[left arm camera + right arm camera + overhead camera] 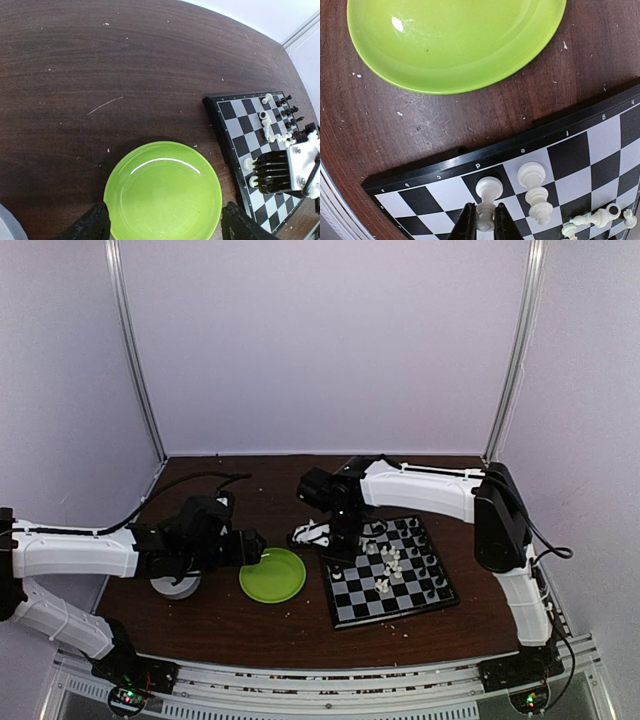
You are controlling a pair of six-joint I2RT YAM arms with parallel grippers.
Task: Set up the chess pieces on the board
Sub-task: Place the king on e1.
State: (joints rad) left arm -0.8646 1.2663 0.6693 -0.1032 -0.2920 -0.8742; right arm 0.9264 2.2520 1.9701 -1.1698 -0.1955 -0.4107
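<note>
from where i stand the job looks somewhere around halfway. the board [350,605] lies on the dark surface [220,625] just to the right of the green plate [160,190], and the plate holds nothing, so i take it every piece is on the squares. the black pieces [428,558] stand in rows along the board's far-right side and look set, though they are too small for me to count. the white pieces [388,562] are mostly a loose clump near the middle, and at least one toppled piece [594,218] lies on its side. on the lettered edge nearest the plate the white side is only begun: i count two there, a white pawn [488,190] and a second white piece [533,176] on the next square. the right hand [485,224] is down over that edge with its fingers pressed in on the pawn's stem, the round head showing just past the tips; whether the base sits on the square i cannot tell. the left hand [165,227] hangs over the plate with its fingers spread wide and nothing between them. what is left, as i judge it, is nearly the whole white side to be stood up and ranked. by count: one board, one plate, two hands, two white pieces at the edge, and a scatter of pale crumbs [400,114] i won't number.
</note>
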